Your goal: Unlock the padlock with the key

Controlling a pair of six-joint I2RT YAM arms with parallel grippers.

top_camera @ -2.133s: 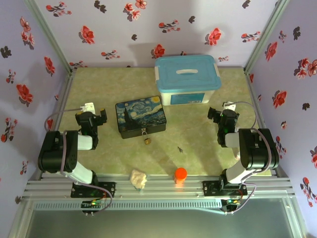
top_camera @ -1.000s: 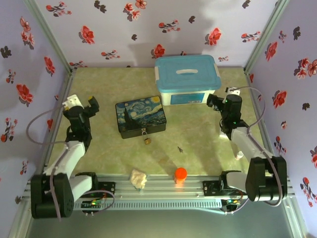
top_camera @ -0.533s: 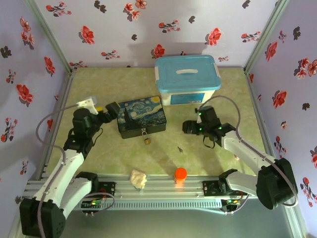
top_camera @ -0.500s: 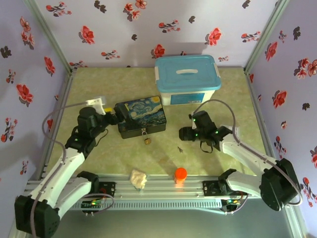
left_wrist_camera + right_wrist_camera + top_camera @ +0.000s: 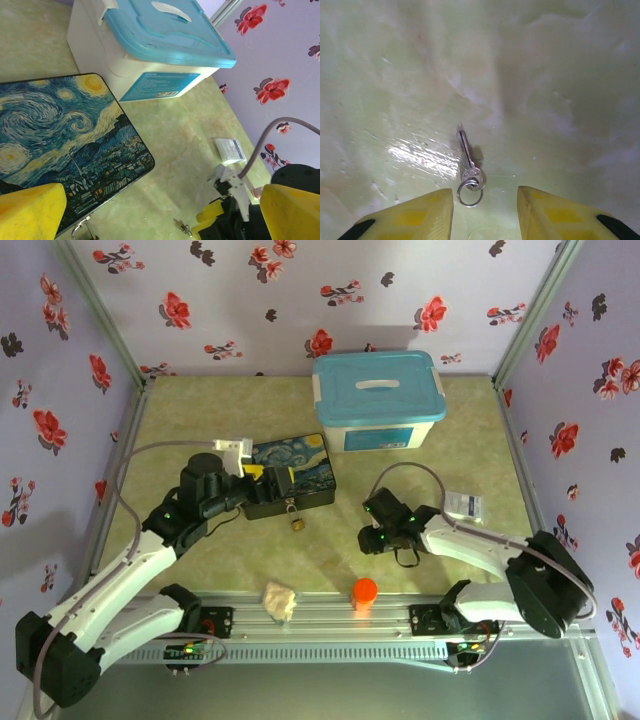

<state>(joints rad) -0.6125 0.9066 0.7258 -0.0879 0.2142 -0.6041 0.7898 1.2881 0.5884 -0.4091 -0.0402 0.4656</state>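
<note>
The tiny brass padlock [image 5: 297, 524] hangs at the front latch of the starry-night painted box [image 5: 300, 465]. On the mat to its right lies the small grey key [image 5: 467, 159] with a wire ring on its head. My right gripper [image 5: 485, 216] stands open just above the mat, one yellow finger [image 5: 407, 216] on each side of the key's ring, touching nothing. From the left wrist the key [image 5: 183, 228] shows in front of that gripper. My left gripper [image 5: 265, 480] hovers open over the box's left front part, holding nothing.
A blue-lidded white tub [image 5: 377, 400] stands behind the box. A white packet [image 5: 462, 504] lies at the right. An orange cap [image 5: 365, 589] and a crumpled beige lump [image 5: 280, 600] sit by the front rail. Flowered walls enclose the mat.
Both arms have swung in from the sides. The left gripper came over the box; the right gripper came down to the key. Key and padlock have not moved.
</note>
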